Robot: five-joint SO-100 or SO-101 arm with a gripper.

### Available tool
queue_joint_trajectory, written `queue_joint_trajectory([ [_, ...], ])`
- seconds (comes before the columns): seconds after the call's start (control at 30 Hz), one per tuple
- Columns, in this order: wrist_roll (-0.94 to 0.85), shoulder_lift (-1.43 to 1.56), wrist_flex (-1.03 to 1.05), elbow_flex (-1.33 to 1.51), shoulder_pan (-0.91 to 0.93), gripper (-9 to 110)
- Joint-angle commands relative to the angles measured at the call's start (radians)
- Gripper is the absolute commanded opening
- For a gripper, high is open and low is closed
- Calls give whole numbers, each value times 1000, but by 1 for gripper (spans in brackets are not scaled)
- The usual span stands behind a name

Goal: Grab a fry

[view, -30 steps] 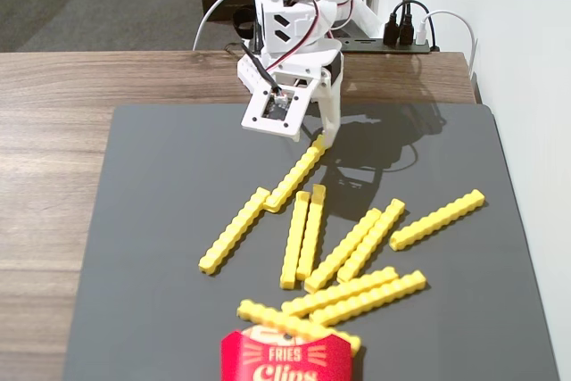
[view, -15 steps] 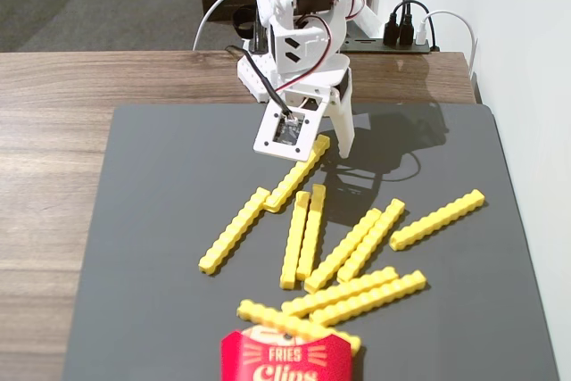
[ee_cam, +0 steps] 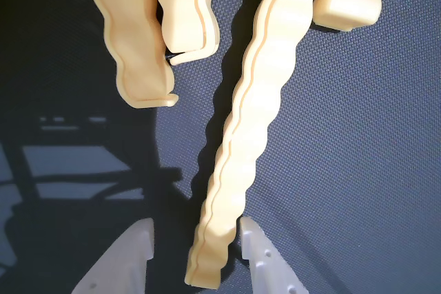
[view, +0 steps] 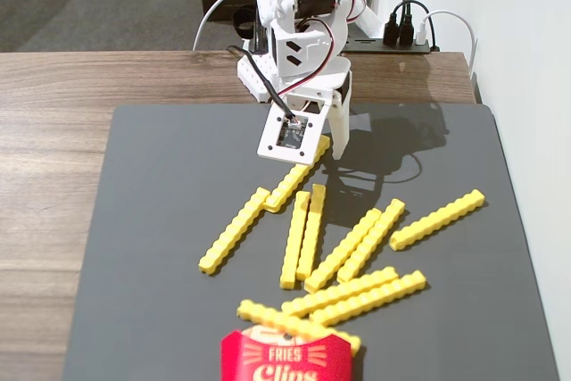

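Note:
Several bright-yellow notched fries lie on the dark mat. My white gripper is low over the mat at the far end of the group, jaws open. In the wrist view the gripper straddles the near end of one fry, which also shows in the fixed view. That end lies close beside the right fingertip, with a wide gap to the left fingertip. The fry rests flat on the mat. Two more fry ends lie further ahead on the left.
Other fries are spread across the mat's middle and right. A red "FRIES" carton sits at the near edge on some fries. Wooden table to the left, white wall right, cables and a power strip behind.

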Motion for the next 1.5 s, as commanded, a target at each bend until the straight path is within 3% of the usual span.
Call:
queue_joint_trajectory([
  [0.0,-5,0,-9,-32,-5,14],
  [0.33,-9,11,-2,-23,0,1],
  [0.67,-28,67,80,-28,2,0],
  [0.93,-183,253,311,-106,109,0],
  [1.17,-351,278,345,-193,229,0],
  [1.47,-439,21,342,-477,250,0],
])
